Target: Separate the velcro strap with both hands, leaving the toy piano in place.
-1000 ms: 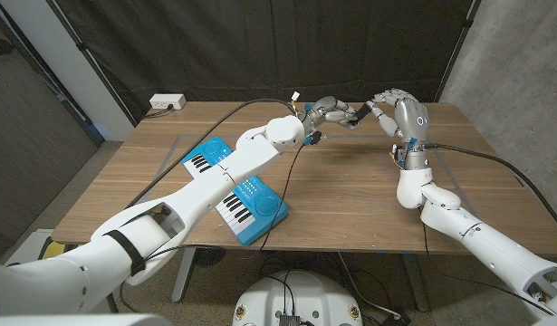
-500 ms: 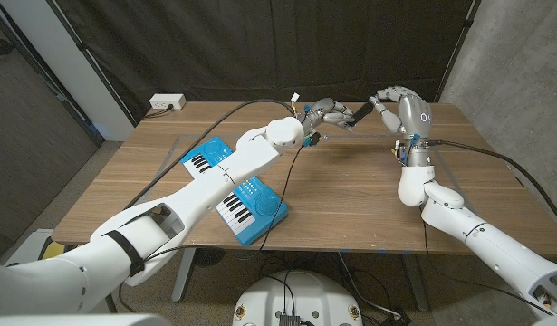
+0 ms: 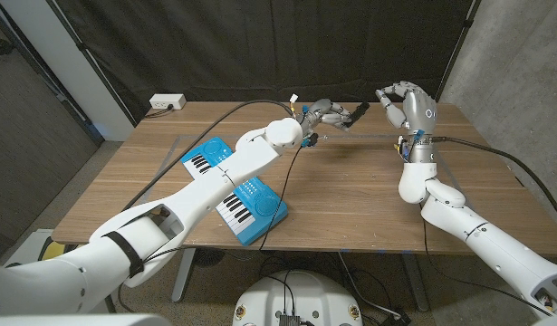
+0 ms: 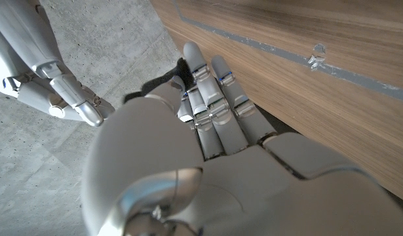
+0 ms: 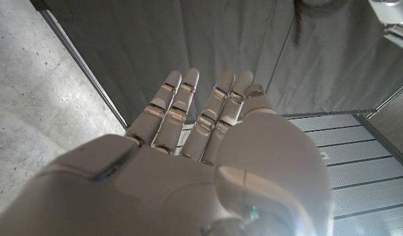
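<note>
Over the tabletop's far edge, left hand (image 3: 328,113) is gripping the black velcro strap (image 3: 357,114), strap poking out twd the right hand (image 3: 407,101). Right hand is hanging just apart, fingers curled, holding nothing. Blue toy piano (image 3: 237,187) is sitting nr the front-left edge, partly under the left arm.

The head view looks down from above the near edge of the worktop (image 3: 350,195), facing the far dark curtain (image 3: 260,45), with both arms entering from the near corners. The left wrist view sits close behind the left hand (image 4: 208,170), its picture turned (worktop planks run above the concrete wall). The right wrist view sits as close behind the right hand (image 5: 188,170), facing the curtain. Head and left wrist views share the worktop's far edge and the right hand's fingers (image 4: 76,105).
</note>
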